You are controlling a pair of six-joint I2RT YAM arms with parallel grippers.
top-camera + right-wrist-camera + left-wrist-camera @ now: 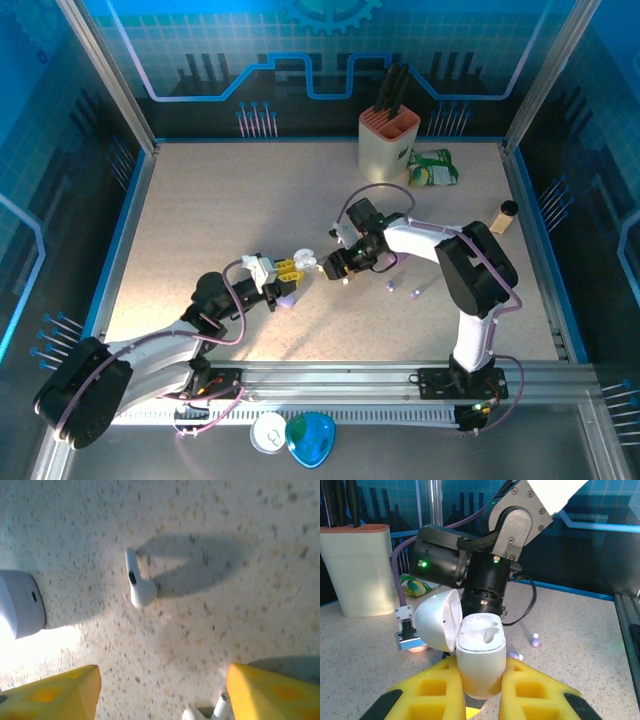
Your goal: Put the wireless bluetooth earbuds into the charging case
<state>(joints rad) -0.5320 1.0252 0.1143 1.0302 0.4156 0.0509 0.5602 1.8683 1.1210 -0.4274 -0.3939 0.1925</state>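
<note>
Clamped in the left jaws, the charging case [480, 662] gapes; right jaws, spread wide, should straddle the loose earbud [138, 584] squarely.

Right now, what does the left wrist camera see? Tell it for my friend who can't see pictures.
A white charging case, lid flipped open, stands upright, clamped between the yellow fingers of the left end effector. Behind it hangs the right arm, its wrist black, and two tiny lilac objects lie on the table to the right.
</note>
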